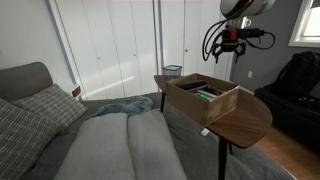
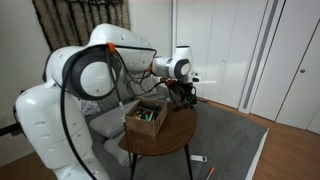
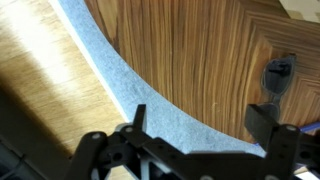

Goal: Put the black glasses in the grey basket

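The black glasses (image 3: 276,78) lie folded on the wooden table (image 3: 200,50), at the right of the wrist view, just beyond my right finger. My gripper (image 3: 200,125) is open and empty and hangs over the table's edge and the grey carpet. In both exterior views the gripper (image 1: 232,40) (image 2: 184,93) hovers above the far end of the table (image 1: 245,120). The small dark grey basket (image 1: 172,71) stands on the floor by the white closet doors, well away from the gripper. The glasses are too small to make out in the exterior views.
A wide brown cardboard box (image 1: 205,97) (image 2: 148,117) with items inside takes up much of the table. A bed with grey pillows (image 1: 45,105) lies beside it. A dark seat (image 1: 295,85) stands by the wall. A small object (image 2: 199,158) lies on the carpet.
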Action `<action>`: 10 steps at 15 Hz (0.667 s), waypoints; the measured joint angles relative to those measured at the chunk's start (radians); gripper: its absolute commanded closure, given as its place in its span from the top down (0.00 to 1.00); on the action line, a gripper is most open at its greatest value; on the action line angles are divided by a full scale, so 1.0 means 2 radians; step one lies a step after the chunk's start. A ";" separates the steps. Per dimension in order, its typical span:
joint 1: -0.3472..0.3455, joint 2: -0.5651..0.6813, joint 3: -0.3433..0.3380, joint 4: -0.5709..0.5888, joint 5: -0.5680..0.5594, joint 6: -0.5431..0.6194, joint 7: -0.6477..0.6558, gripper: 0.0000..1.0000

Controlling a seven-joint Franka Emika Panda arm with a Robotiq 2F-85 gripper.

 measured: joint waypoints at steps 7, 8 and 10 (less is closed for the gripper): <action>0.006 -0.009 -0.009 -0.004 0.000 0.002 -0.002 1.00; 0.008 -0.007 -0.011 -0.004 0.000 0.002 -0.002 1.00; 0.017 0.004 -0.012 0.002 0.003 0.010 0.000 1.00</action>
